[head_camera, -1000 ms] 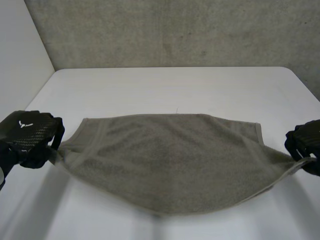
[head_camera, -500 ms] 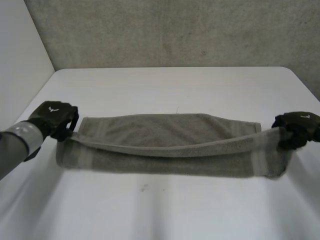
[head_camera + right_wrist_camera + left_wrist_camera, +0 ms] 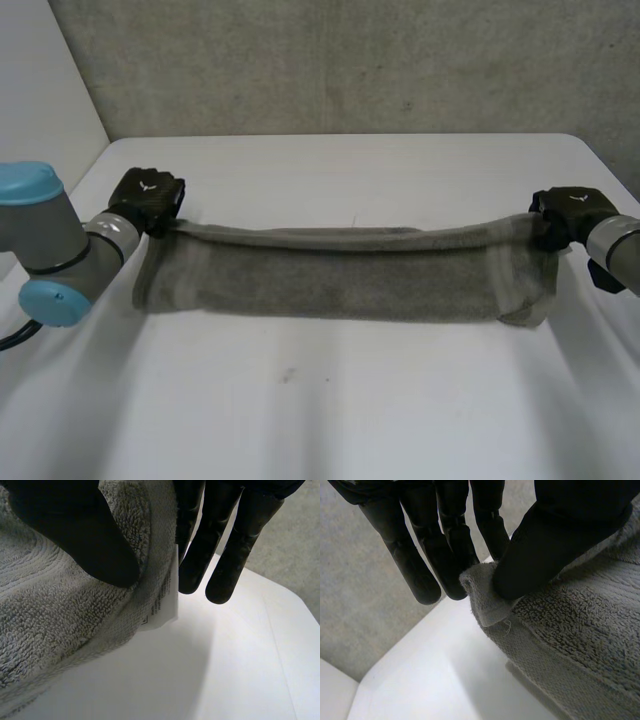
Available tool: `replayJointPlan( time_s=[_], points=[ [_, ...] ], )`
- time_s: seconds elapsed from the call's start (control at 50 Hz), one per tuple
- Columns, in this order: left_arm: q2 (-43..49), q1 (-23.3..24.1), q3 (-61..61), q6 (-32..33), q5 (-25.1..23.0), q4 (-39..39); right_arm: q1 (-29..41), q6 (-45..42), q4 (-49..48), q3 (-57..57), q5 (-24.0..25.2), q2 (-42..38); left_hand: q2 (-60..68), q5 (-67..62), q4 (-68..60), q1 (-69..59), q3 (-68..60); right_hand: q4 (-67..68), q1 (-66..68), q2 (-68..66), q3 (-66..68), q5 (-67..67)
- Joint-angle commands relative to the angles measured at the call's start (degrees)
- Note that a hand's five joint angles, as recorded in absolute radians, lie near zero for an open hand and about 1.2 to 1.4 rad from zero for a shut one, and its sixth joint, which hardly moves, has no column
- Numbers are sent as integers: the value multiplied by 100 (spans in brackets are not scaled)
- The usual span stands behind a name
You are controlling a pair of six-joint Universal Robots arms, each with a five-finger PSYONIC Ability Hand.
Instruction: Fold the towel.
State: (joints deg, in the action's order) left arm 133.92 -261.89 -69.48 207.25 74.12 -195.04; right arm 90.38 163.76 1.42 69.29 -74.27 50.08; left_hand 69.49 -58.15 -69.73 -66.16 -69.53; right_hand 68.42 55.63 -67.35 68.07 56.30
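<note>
Pinching one corner each, the two hands hold the towel [image 3: 340, 280] taut between them across the middle of the table [image 3: 320, 410]. The left hand [image 3: 147, 197] is at the towel's left end, on its far edge. The left wrist view shows a corner of terry clamped between the thumb and straight fingers [image 3: 445, 555]. The right hand [image 3: 568, 214] is at the right end, also on the far edge. Its wrist view shows the same grip, thumb pressed into the cloth against the fingers, with a small white label [image 3: 162, 605] hanging just beside the pinch.

The towel lies as a long narrow band, apparently doubled lengthwise. The held far edge stands a little proud of the table as a rolled ridge. At the right end the near corner sags out past the rest, so the layers do not look squarely matched there.

By the look of it, the first fold is at the point of being laid down. The next move likely calls for lowering both corners onto the layer beneath, evenly and under tension, then letting go without dragging the top layer. The second fold, end to end, is not yet begun.
</note>
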Motion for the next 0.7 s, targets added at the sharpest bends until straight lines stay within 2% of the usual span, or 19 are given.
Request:
replayJointPlan(
  time_s=[0.02,0.04,0.08,0.1,0.12,0.2,0.42,0.52,0.7],
  points=[
    [126,59,-4,-1,14,-736,190,-11,-545,-29,-377,-60,-262,128,286,-71,266,148,1427,-255,183,360],
    [126,59,-4,-1,15,-737,191,-11,-546,-29,-378,-60,-276,141,299,-58,279,138,1417,-245,173,350],
    [117,59,-22,8,41,-825,226,-20,-669,-82,-501,-60,-4743,4609,4767,4410,4747,-5686,-4407,5579,-5651,-5474],
    [117,59,-22,8,41,-825,226,-20,-669,-82,-501,-60,-4767,4632,4791,4433,4770,-5716,-4436,5608,-5680,-5504],
    [100,59,-48,8,32,-851,235,-20,-678,-99,-527,-51,-5916,5782,5940,5583,5920,-5842,-4563,5735,-5807,-5630],
    [38,76,-92,8,41,-860,235,-2,-669,-108,-562,63,-5928,5793,5951,5594,5931,-5842,-4563,5735,-5807,-5630],
    [-850,138,-672,-18,58,-808,173,7,-643,410,-545,1188,-5928,5793,5951,5594,5931,-5842,-4563,5735,-5807,-5630],
    [-1410,138,-1347,-53,76,-781,182,-2,-389,1243,-484,1837,-5928,5793,5951,5594,5931,-5842,-4563,5735,-5807,-5630],
    [-1869,182,-2096,-282,146,-755,156,16,-72,2326,-404,2006,-5928,5793,5951,5594,5931,-5842,-4563,5735,-5807,-5630]
  ],
)
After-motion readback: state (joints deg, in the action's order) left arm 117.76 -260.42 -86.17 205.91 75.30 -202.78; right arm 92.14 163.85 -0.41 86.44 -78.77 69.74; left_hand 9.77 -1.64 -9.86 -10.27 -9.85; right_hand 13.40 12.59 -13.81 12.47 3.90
